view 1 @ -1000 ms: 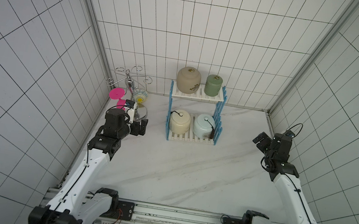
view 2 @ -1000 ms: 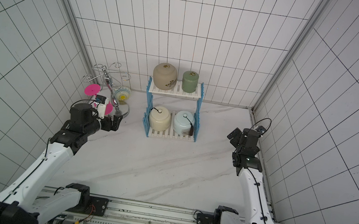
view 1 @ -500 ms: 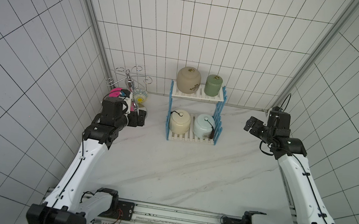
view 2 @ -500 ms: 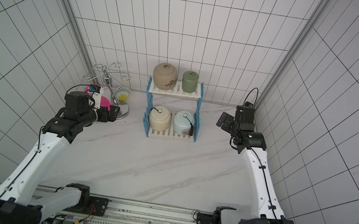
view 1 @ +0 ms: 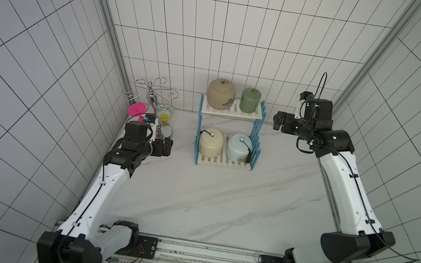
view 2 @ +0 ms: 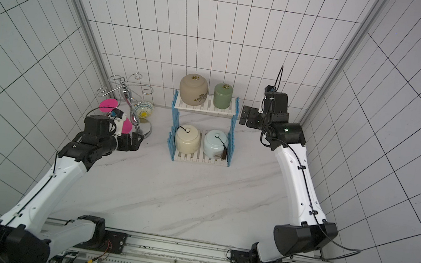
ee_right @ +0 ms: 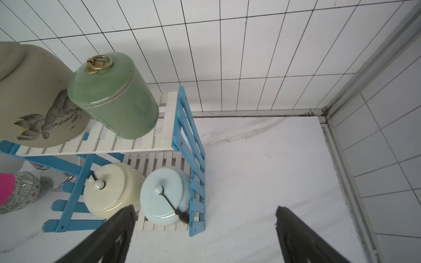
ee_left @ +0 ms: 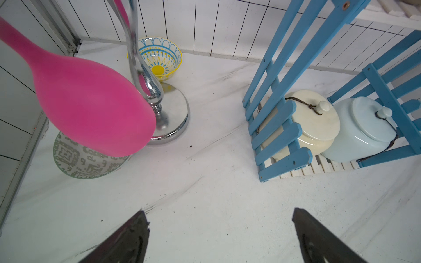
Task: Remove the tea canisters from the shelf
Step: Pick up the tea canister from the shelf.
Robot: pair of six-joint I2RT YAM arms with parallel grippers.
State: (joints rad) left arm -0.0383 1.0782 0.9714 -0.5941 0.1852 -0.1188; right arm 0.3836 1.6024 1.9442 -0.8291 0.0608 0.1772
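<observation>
The shelf (view 1: 235,111) stands at the back wall with blue side frames. In both top views its top tier holds a tan canister (view 1: 221,93) and a smaller green one (view 1: 250,100). A cream canister (view 1: 210,142) and a pale blue one (view 1: 239,147) sit on the bottom tier. My right gripper (view 1: 277,120) hangs open just right of the top tier, apart from the green canister (ee_right: 114,95). My left gripper (view 1: 168,147) is open and empty, well above the table left of the shelf (ee_left: 273,127), facing the cream canister (ee_left: 314,123).
A chrome hook stand (view 1: 152,94) with a pink goblet (ee_left: 91,102) stands close behind my left gripper. A grey patterned cup (ee_left: 79,161) and a yellow-and-blue cup (ee_left: 159,59) sit beside its base. Tiled walls close in on three sides.
My right gripper has risen and travelled back and left, from the right wall to beside the shelf's top tier. My left arm has shifted only slightly near the stand.
</observation>
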